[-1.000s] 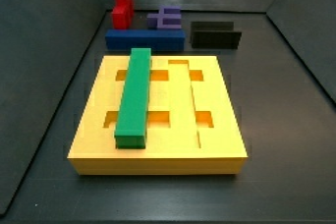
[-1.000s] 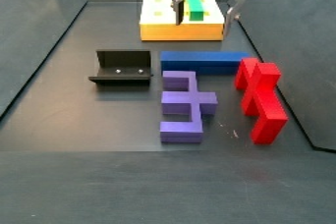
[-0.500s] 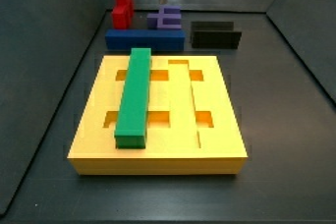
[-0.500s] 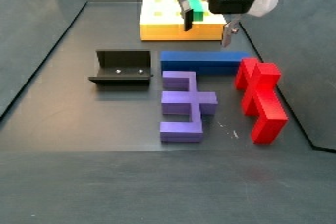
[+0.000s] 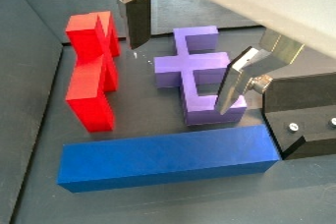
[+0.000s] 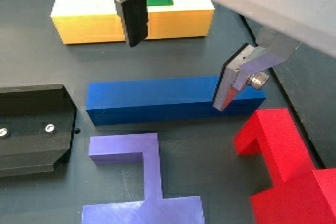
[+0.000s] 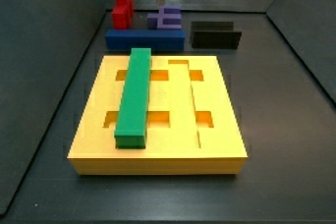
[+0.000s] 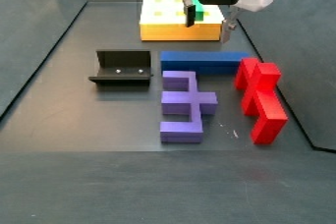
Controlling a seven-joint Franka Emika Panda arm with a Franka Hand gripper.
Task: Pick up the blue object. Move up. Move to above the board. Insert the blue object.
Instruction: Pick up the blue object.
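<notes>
On the desk, the fixture [image 8: 121, 68] sits left. Next, the blue object [image 8: 206, 62] lies flat between the board [image 8: 179, 29] behind and the purple block [image 8: 188, 107] in front. Overhead, the gripper [image 6: 178, 58] hangs with jaws spread wide, nothing between them. Red block [image 8: 261, 97] stands rightmost.

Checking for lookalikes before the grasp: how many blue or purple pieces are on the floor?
2: the blue object lies between the board and the purple block, which sits beside the red piece. The open gripper hangs above the bar.
</notes>
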